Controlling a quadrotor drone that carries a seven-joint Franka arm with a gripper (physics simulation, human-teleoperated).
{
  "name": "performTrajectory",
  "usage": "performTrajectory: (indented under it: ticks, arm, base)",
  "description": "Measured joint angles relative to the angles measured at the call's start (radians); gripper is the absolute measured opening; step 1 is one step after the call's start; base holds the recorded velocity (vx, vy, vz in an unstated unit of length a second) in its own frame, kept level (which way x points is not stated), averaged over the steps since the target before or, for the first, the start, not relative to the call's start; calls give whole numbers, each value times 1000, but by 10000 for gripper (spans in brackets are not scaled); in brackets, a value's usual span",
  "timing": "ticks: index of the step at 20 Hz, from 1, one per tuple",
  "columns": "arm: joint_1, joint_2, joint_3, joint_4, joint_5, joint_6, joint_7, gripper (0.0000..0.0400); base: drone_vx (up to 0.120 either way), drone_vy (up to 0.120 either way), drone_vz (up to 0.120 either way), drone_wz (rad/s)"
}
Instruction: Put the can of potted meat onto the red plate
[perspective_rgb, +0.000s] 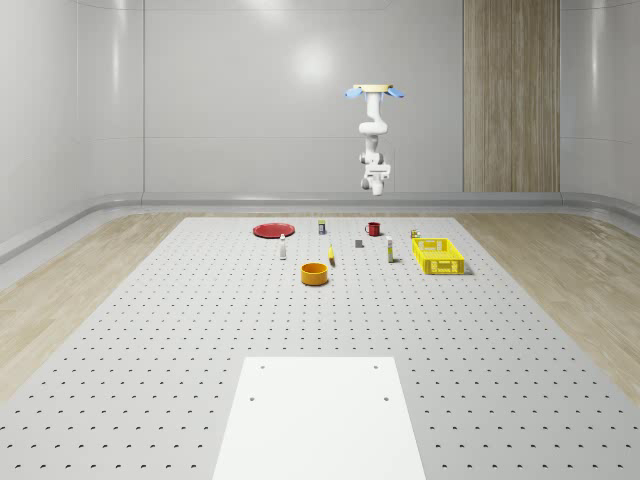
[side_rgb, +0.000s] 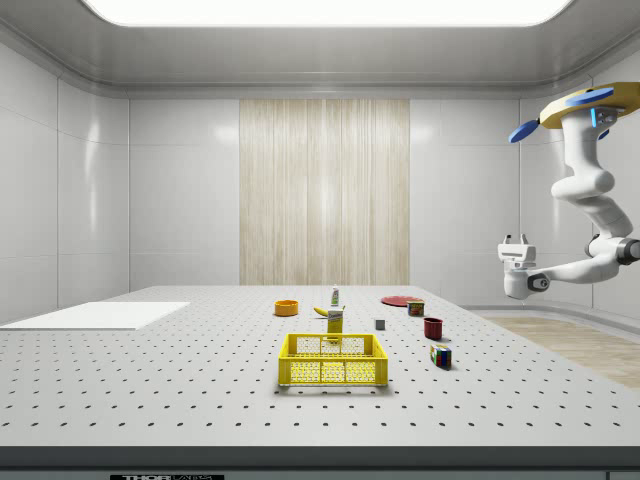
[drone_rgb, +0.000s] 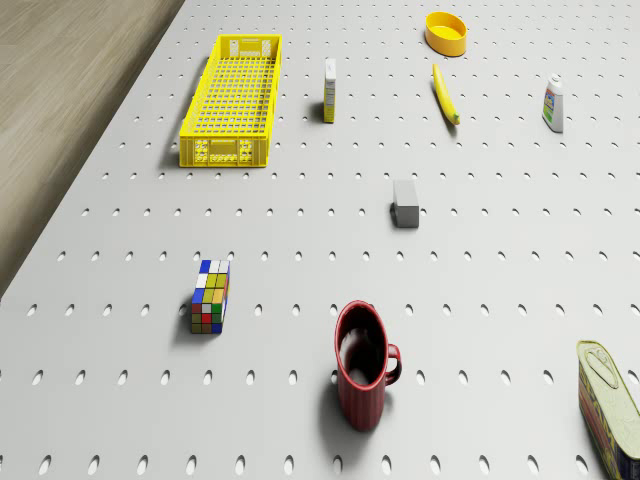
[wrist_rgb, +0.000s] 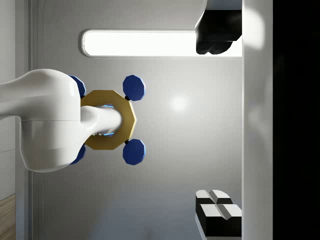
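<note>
Clearly nothing of the task is done yet: the can of potted meat (drone_rgb: 608, 408) lies on the tabletop (perspective_rgb: 200, 330), a little apart from the red mug (drone_rgb: 362, 377) and just beside the red plate (perspective_rgb: 272, 230), which carries nothing. Taking the mug as the landmark, the drone (perspective_rgb: 375, 91) hovers high in the air behind it, its arm hanging down with the jaws (wrist_rgb: 218, 120) spread apart and empty, out past the table's edge in the side view. Left, as I judge it: descend to the can, grip it, carry it to the plate, away from the mug.
</note>
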Motion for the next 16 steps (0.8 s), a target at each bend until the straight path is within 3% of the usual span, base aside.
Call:
performTrajectory:
  ticks: [6, 16]
  arm:
    - [-1, 18, 1, 47, 0, -25, 0, 400]
    - [-3, 20, 2, 60, 1, -28, -1, 400]
  base:
    - [0, -120, 0, 0]
    - [0, -120, 0, 0]
